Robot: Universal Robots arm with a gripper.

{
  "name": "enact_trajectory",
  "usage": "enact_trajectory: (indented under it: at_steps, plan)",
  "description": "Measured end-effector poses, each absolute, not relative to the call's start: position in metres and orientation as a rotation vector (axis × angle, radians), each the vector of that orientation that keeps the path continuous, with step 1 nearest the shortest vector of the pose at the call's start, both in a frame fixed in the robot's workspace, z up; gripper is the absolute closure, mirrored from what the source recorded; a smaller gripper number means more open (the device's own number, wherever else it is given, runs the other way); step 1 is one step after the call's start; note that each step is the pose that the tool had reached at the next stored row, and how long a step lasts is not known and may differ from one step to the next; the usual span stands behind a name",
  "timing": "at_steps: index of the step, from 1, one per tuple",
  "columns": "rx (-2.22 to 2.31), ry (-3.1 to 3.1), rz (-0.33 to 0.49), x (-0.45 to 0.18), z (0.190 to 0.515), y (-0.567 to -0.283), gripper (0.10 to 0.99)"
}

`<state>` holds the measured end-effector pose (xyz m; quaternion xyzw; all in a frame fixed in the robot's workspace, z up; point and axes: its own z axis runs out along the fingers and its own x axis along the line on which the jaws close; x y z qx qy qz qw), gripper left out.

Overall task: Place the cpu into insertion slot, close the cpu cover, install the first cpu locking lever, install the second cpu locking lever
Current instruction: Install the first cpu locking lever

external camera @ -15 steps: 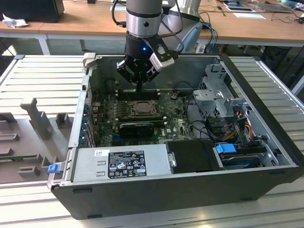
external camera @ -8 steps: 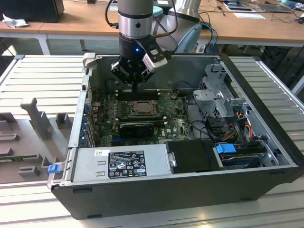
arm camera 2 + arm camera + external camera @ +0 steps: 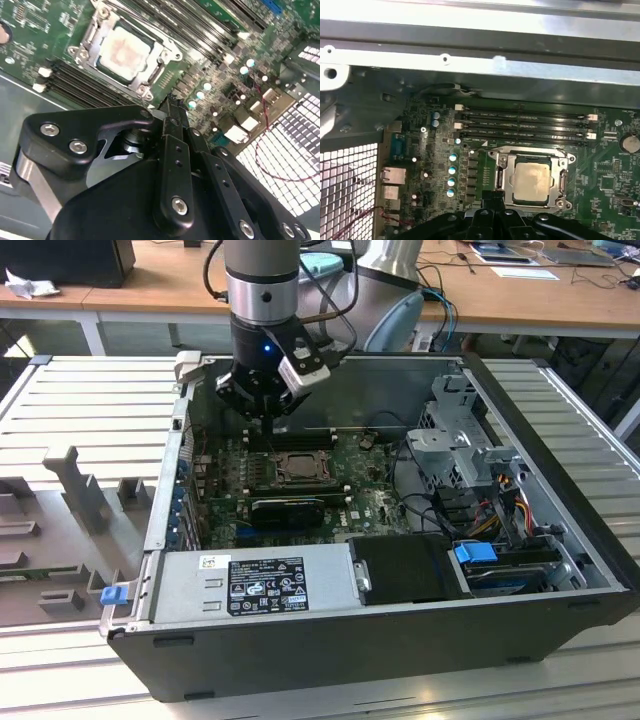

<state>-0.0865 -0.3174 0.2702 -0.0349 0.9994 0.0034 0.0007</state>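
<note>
We find the cpu (image 3: 532,182) already seated in the insertion slot (image 3: 510,186) on the green motherboard (image 3: 440,175), inside the open computer case (image 3: 540,450) that rests on the ribbed metal tabletop (image 3: 80,400). The cpu cover (image 3: 532,151) lies flat, its silvery frame around the chip's edges and the pale face showing through the cut-out, so we judge the first two steps done. Thin metal levers run low along the sides of the frame, but we cannot tell whether either one is hooked under its catch, so the two lever steps may be open. The gripper (image 3: 172,102) hangs just beside the socket, over the board, touching nothing we can see. Its fingers are drawn together and carry nothing. As for writing, the power supply (image 3: 250,585) at the near edge of the case bears a black-and-white label (image 3: 268,586) and a small white sticker (image 3: 213,562). We can make out blocks of print and symbols there, but no word we could vouch for.
</note>
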Motion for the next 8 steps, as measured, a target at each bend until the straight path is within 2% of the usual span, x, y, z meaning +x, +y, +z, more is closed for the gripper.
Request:
enact_trajectory:
  at_steps: [8]
  plan:
    - [-0.083, 3.139, 0.012, -0.108, 0.262, -0.309, 0.98]
